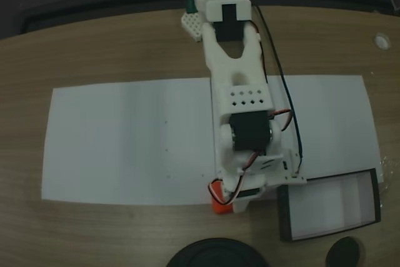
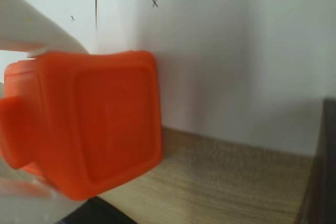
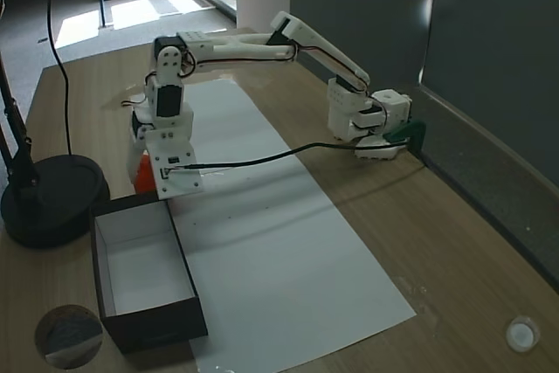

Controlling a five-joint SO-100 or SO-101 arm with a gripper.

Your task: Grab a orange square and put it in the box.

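The orange square sits between a white finger above it and a blurred finger below it. My gripper is shut on it at the front edge of the white paper, over bare wood. In a fixed view, the orange square peeks out under the arm's wrist; in the other, the orange square shows beside the gripper. The box, black-walled with a white floor, lies just right of the gripper. From the side, the box lies in front of it. A dark wall is probably the box.
A large round black base lies at the table's front edge, close to the gripper, and carries a stand. A small round black object sits in front of the box. A black cable crosses the paper. A white cap lies far right.
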